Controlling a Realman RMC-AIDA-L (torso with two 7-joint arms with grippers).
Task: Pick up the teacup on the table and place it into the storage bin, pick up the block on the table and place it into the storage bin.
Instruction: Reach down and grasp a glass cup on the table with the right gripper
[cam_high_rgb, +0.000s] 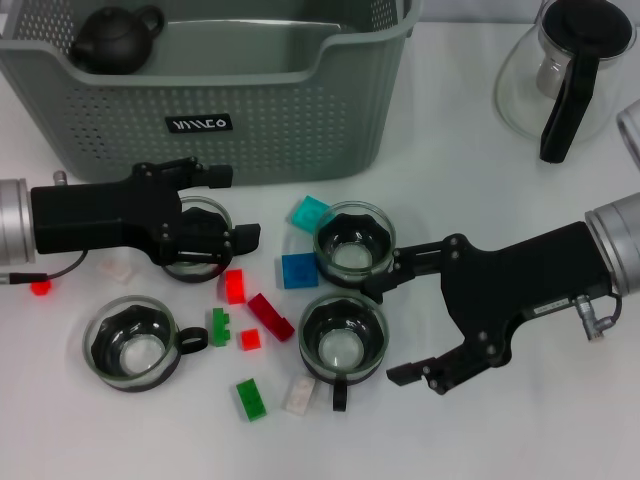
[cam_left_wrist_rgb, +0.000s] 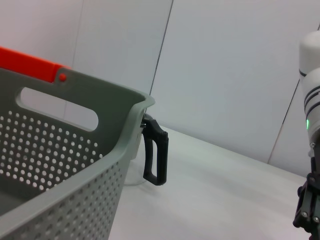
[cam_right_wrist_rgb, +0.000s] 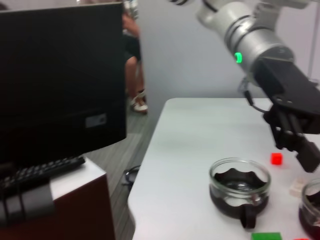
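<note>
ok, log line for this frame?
left gripper: open above teacup by storage bin | right gripper: open beside cups | black teapot: in bin

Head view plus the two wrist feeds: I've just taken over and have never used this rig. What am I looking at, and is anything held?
This is a two-armed robot. The head view looks down on the white table. The left gripper is over one teacup; it is open and does not grip it. The right gripper is open and empty, beside another teacup. In all, four glass teacups and small coloured blocks lie on the table. The storage bin behind them holds a black teapot, and a glass pot stands to its right. The left wrist view shows the bin's wall and the pot's black handle. The right wrist view looks across the table at the left arm and a teacup, with a dark monitor beyond.
</note>
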